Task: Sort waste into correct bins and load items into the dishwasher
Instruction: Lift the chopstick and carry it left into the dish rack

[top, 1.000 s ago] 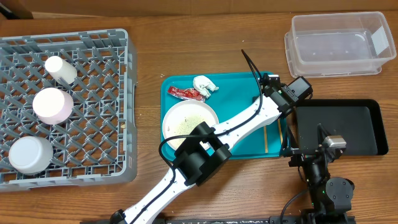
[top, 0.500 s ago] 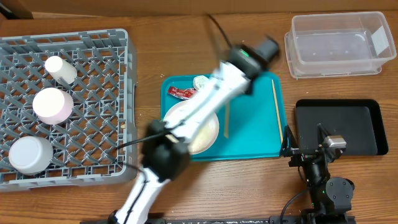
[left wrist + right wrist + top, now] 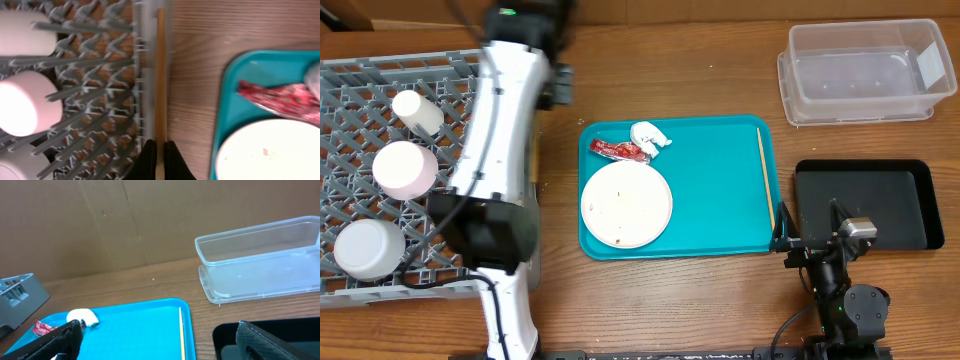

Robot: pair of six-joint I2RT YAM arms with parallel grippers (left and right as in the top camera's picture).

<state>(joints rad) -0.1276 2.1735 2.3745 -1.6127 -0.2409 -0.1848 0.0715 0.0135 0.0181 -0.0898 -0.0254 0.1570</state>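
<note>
Between the left hand's (image 3: 160, 149) fingers (image 3: 147, 161), the chopstick's (image 3: 161, 75) end is hidden.

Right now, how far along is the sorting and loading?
Done: the cup and two bowls sit in the rack. In hand: the left gripper holds one chopstick at the rack's wall. Left: the other chopstick, plate, wrapper and tissue lie on the teal tray; the tub and black tray are empty.

Overhead looks straight down; both low wrist views share the teal tray (image 3: 720, 200)
</note>
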